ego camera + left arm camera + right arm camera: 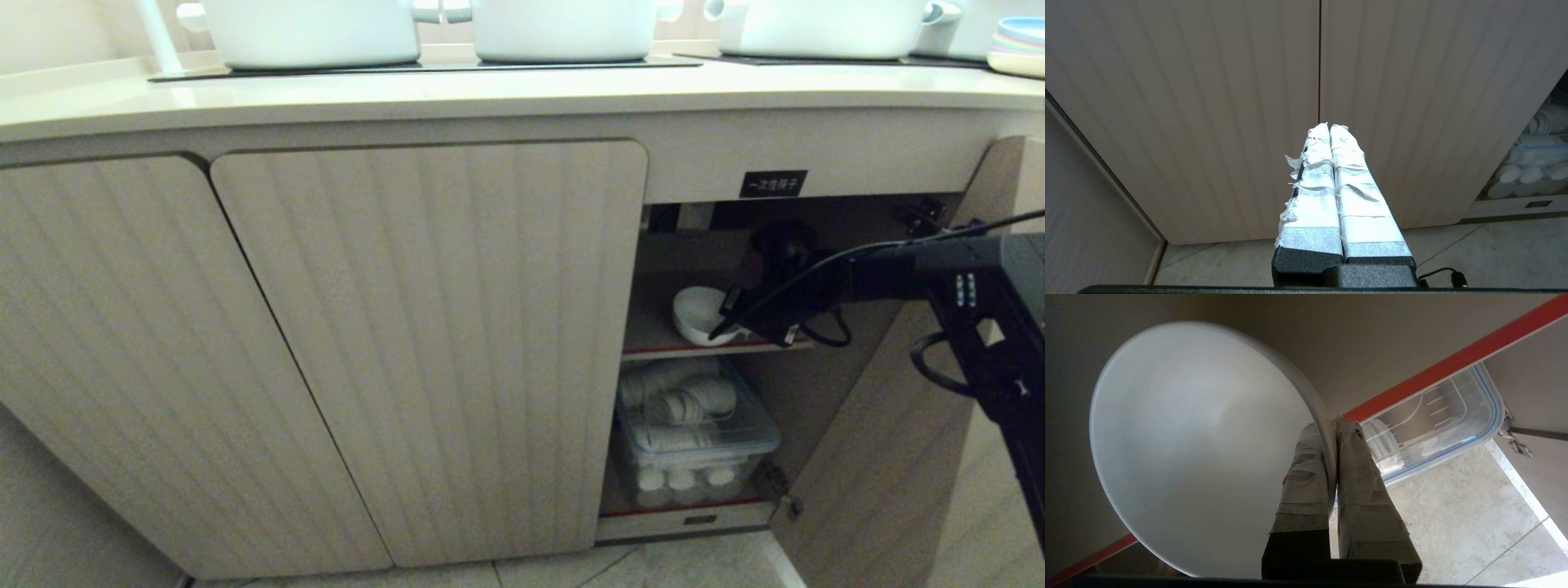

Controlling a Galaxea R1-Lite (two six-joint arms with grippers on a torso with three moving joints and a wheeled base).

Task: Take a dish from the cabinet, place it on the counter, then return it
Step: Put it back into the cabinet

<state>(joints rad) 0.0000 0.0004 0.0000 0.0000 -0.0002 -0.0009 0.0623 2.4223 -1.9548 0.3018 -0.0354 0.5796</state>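
Overhead, the counter (490, 94) runs the whole width of the head view, a cream slab carrying black cooktop panels (424, 67) and four large white pots (563, 28) along its back, with a stack of pastel plates (1016, 49) at about two o'clock from the picture's centre. Beneath it stands the cabinet (424, 343), its two fluted, round-cornered doors closed from nine o'clock through the middle, while the third door (882, 457) at four o'clock hangs swung open. A small black label (773, 184) with white characters sits on the rail above the open bay. Inside, a red-edged shelf (653, 353) divides the space; below it, at about five o'clock, a clear lidded storage box (694, 441) holds stacks of white round items. The right arm (963, 269) reaches in from three o'clock, level with the upper shelf. Its gripper, the right gripper (1331, 430), is clenched on the rim of the dish (1200, 449), one taped finger (1306, 486) inside the bowl and the other outside. The dish (698, 314) is a small plain white bowl, roughly upright just above the upper shelf, inside the open bay. The left gripper (1329, 127) hangs low before the closed doors, its tape-wrapped fingers (1359, 196) pressed together on nothing
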